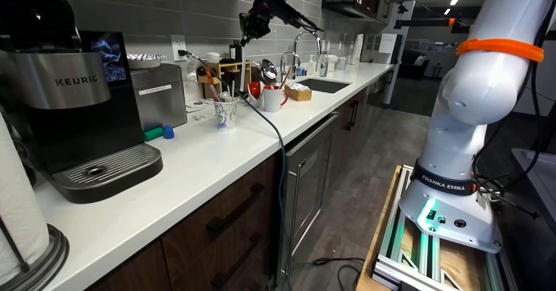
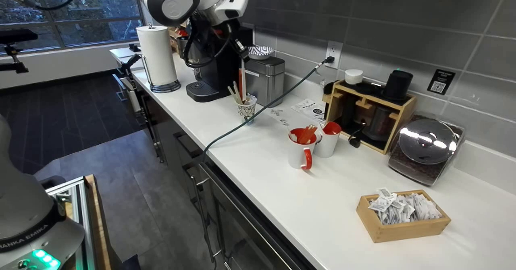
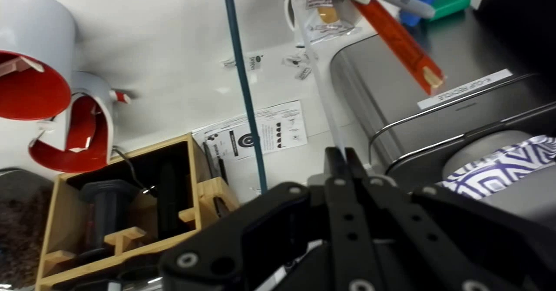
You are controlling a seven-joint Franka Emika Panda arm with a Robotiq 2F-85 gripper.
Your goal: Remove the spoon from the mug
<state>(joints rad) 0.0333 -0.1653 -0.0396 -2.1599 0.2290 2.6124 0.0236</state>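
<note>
Smooth, glossy counter (image 2: 342, 205), and a matt, papery-looking cup (image 1: 228, 114)! Over to the bin (image 2: 264, 82): brushed-looking metal, soft sheen, and the jar's round lid (image 2: 423, 143) flashes mirror-bright. Plain wood on the packet box (image 2: 411, 229), matt paper on the towel roll (image 2: 155, 56). And the gripper (image 3: 344, 154), dull, matt, against that smooth, translucent, plastic-looking stick (image 3: 329, 108).

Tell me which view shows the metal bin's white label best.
The wrist view: the white label on the metal bin is largest there, and K-CUP RECYCLE can be read. Both exterior views show it too, only much smaller, as a slim strip whose lettering is harder to read.
</note>
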